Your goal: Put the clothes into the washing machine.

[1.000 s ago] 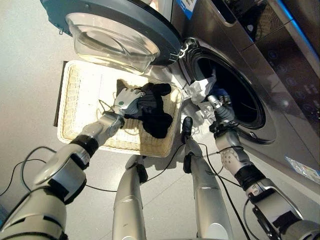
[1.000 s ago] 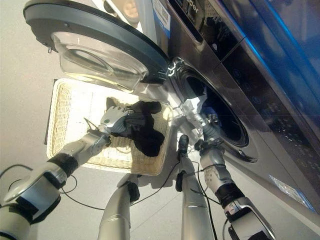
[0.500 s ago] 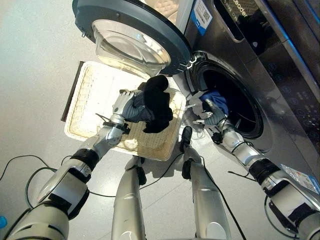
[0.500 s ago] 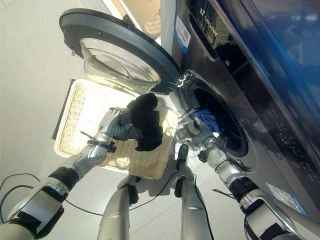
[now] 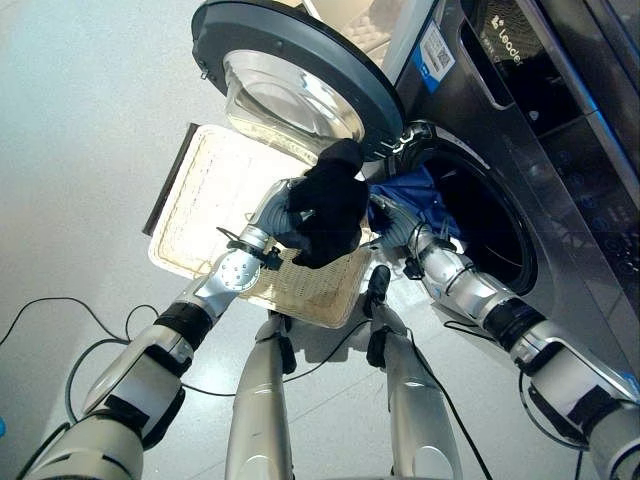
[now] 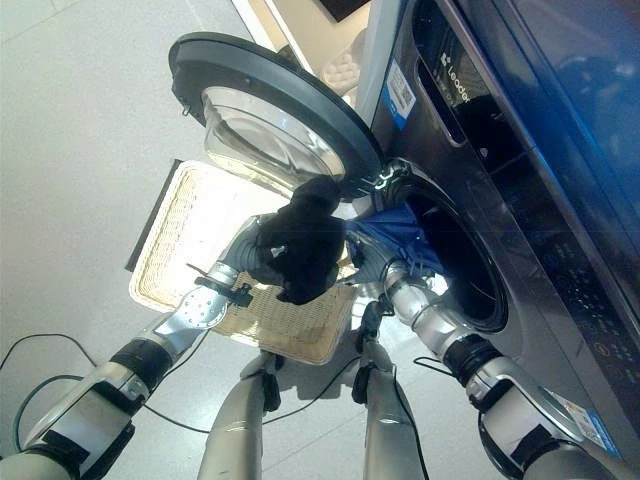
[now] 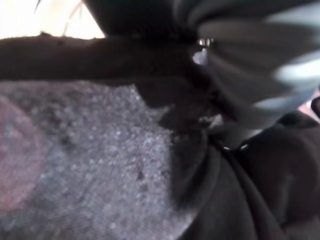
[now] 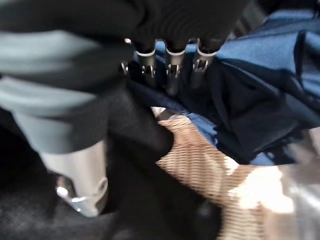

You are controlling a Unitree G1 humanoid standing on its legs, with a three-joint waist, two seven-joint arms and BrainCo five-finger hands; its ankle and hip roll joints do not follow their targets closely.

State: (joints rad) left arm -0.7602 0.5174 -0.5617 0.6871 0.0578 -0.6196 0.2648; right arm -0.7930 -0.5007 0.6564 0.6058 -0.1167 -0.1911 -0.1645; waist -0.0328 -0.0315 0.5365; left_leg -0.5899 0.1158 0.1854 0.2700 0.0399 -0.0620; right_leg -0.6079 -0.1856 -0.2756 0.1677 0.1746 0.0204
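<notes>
Head views: the left hand [image 5: 275, 205] has its fingers curled round a bunched black garment [image 5: 325, 205], held up over the pale woven wicker basket [image 5: 215, 190], right next to the open round door [image 5: 290, 75] of the dark grey front-loading washing machine [image 5: 540, 140].

Left wrist view: mostly black cloth.

Right wrist view: the right hand [image 8: 167, 67] has its fingers spread in front of blue cloth [image 8: 260, 80] at the drum mouth, can't tell its grip.

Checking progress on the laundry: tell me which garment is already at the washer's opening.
The blue cloth garment, at the drum's mouth, next to the open right hand. The black cloth garment is outside, bunched in the left hand above the wicker basket.
</notes>
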